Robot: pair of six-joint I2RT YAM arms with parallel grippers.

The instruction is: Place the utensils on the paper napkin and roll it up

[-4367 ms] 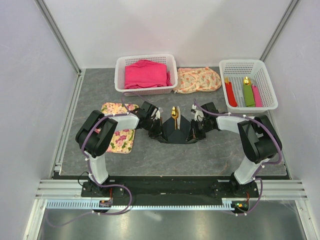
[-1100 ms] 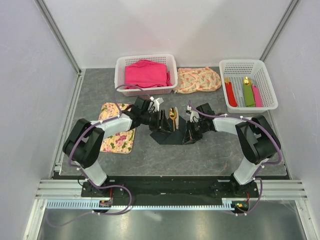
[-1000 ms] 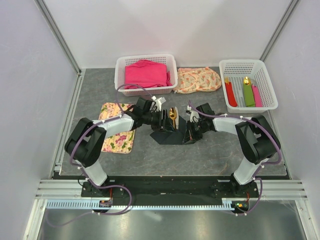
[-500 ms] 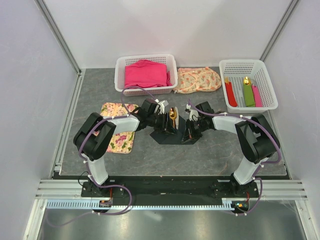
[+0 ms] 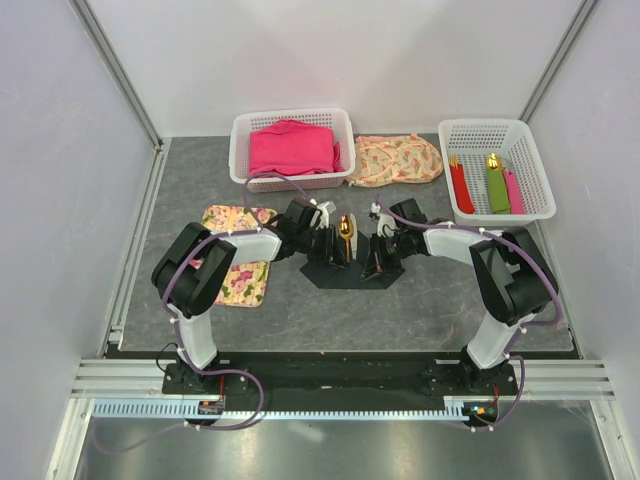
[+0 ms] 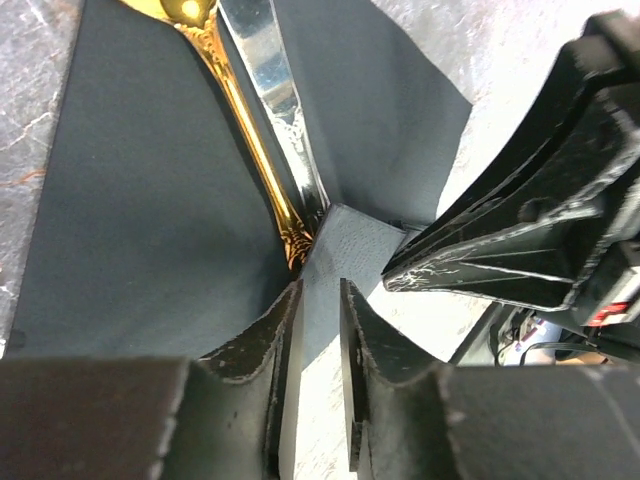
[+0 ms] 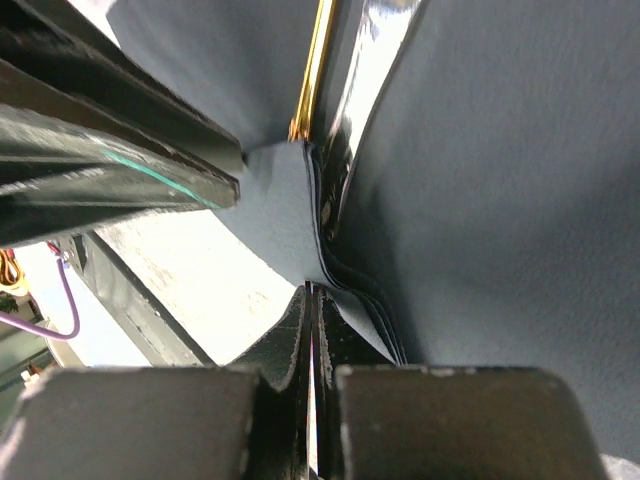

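The black paper napkin (image 5: 352,274) lies at mid table with its sides folded up. The utensils, a gold spoon (image 5: 345,229) and a silver piece beside it, lie on it with their heads sticking out at the far side. My left gripper (image 5: 328,248) is at the napkin's left. In the left wrist view (image 6: 320,290) its jaws stand a narrow gap apart, with a napkin flap (image 6: 345,240) just beyond the tips and nothing between them. My right gripper (image 5: 378,258) is shut on the napkin's folded edge (image 7: 290,200), pinching it at the tips (image 7: 312,292).
A floral mat (image 5: 240,275) lies left of the napkin. A white basket (image 5: 250,168) holds a pink cloth at the back. A floral cloth (image 5: 395,158) lies beside it. A second white basket (image 5: 535,175) at the back right holds red, green and pink rolls.
Both grippers have drawn closer together over the napkin's middle. The napkin's sides are still not folded over the utensils. The left arm's elbow swung back in.
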